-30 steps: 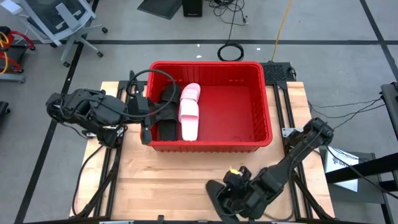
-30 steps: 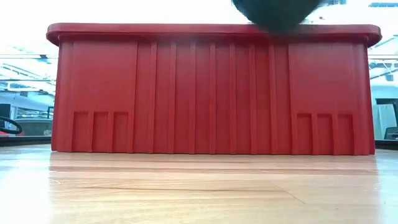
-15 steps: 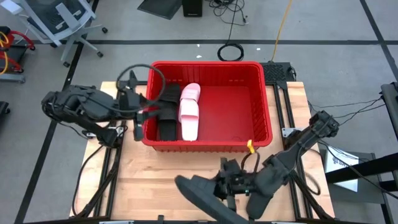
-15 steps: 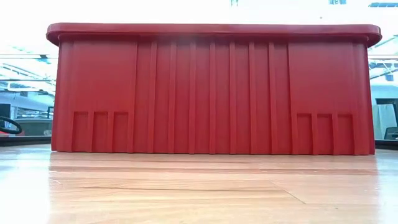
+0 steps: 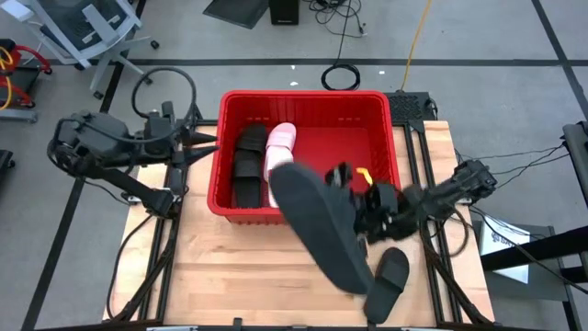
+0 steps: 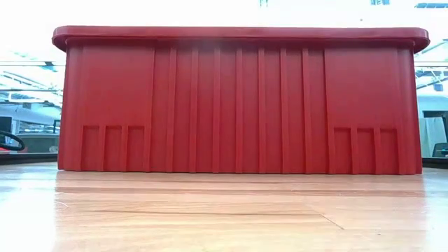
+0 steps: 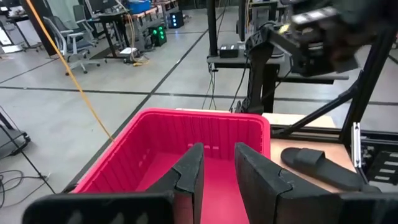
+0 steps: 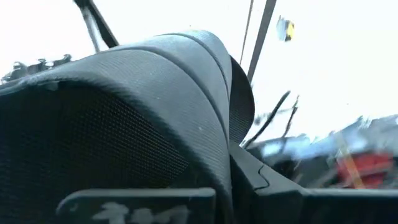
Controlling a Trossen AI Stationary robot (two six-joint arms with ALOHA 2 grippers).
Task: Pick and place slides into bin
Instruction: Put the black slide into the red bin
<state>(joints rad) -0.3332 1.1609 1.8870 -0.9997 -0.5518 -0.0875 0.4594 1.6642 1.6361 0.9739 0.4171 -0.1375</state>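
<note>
right gripper (image 5: 360, 204), jaws pinching black ribbed-strap slide sandal (image 5: 317, 225), has swung it up over large red plastic bin (image 5: 390, 119) rim; drop next. left gripper (image 7: 214, 174), jaws slightly spread, empty, has backed off.

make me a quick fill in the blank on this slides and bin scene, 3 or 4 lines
1. The right gripper is shut on a ____ slide, lifted above the table.
2. Inside the red bin, beside two black slides, lie ____ pale pink ones.
3. The left gripper sits just outside the bin's ____ wall in the high view.
4. One more black slide lies on the wooden ____.

Missing words: black; two; left; table
</note>
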